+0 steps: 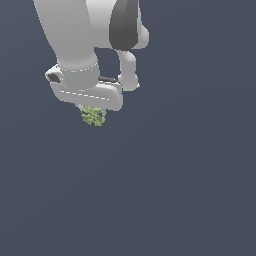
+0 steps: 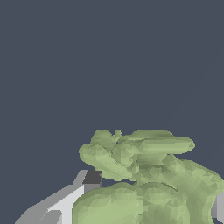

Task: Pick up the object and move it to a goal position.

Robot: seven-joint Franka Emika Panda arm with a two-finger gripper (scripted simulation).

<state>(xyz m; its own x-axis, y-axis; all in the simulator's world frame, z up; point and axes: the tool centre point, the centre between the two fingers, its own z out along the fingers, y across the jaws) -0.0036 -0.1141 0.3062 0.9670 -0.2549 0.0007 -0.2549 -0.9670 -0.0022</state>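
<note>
Plain dark blue-grey ground seen in both views; no edge, seam or marking shown; nothing seen lying on it.

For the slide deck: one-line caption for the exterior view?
White robot arm's gripper holds a lumpy green block over a plain dark floor.

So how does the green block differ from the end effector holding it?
The green block is lumpy and mottled light green; the end effector is smooth and white. The block is narrower than the end effector's body. The block hangs below, pinched between the fingers. Both are simulator renders against a plain dark background.
</note>
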